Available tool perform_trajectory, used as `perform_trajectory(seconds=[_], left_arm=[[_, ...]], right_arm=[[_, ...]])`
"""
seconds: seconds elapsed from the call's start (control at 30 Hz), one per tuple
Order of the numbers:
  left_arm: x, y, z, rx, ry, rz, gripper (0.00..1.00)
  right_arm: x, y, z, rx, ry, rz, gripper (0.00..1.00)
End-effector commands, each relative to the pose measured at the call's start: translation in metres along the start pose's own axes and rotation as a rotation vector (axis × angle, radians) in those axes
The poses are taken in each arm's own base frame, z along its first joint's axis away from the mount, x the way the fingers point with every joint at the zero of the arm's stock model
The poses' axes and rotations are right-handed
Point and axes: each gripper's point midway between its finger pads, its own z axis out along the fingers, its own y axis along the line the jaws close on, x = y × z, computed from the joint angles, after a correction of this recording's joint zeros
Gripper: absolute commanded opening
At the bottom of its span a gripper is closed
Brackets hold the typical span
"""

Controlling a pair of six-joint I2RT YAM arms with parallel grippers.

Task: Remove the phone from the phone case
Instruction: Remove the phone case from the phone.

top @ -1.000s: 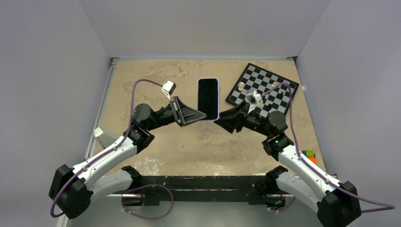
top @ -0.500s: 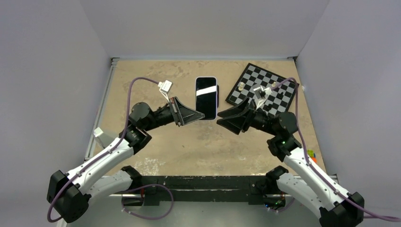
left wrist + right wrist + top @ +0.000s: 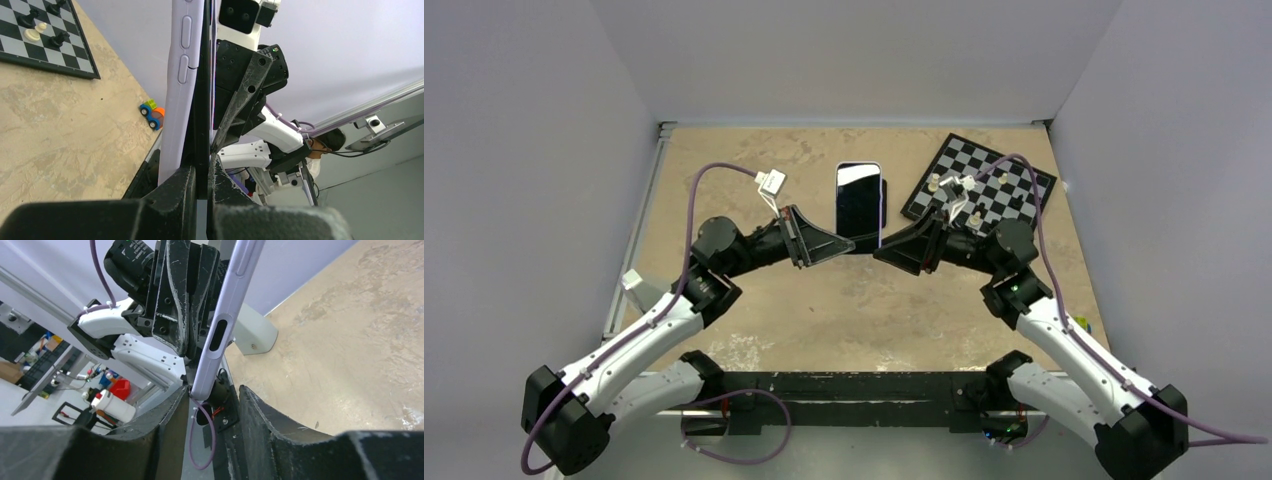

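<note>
L gripper [image 3: 852, 244] clamped on the phone [image 3: 859, 203], which sits in the phone case [image 3: 175, 75], held up off worktop [image 3: 874, 310]. R gripper [image 3: 212, 395] jaws apart, straddling the case's lower corner.

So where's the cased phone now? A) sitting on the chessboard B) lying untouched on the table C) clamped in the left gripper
C: the left wrist view shows the left gripper shut on the edge of the phone case, while the right gripper stands open at its corner.
</note>
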Motion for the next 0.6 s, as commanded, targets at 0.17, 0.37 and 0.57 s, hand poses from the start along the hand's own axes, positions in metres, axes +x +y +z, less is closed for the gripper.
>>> perform_trajectory(seconds=[0.17, 0.37, 0.57], left_arm=[[-0.018, -0.053, -0.003, 0.137, -0.025, 0.103, 0.0], [-0.01, -0.061, -0.005, 0.146, 0.037, -0.048, 0.0], [-0.005, -0.087, -0.011, 0.232, 0.119, -0.198, 0.0]], right_arm=[[-0.017, 0.018, 0.014, -0.122, 0.009, -0.094, 0.19], [0.0, 0.007, 0.006, -0.136, 0.059, -0.342, 0.0], [0.014, 0.017, 0.007, -0.285, 0.143, -0.437, 0.0]])
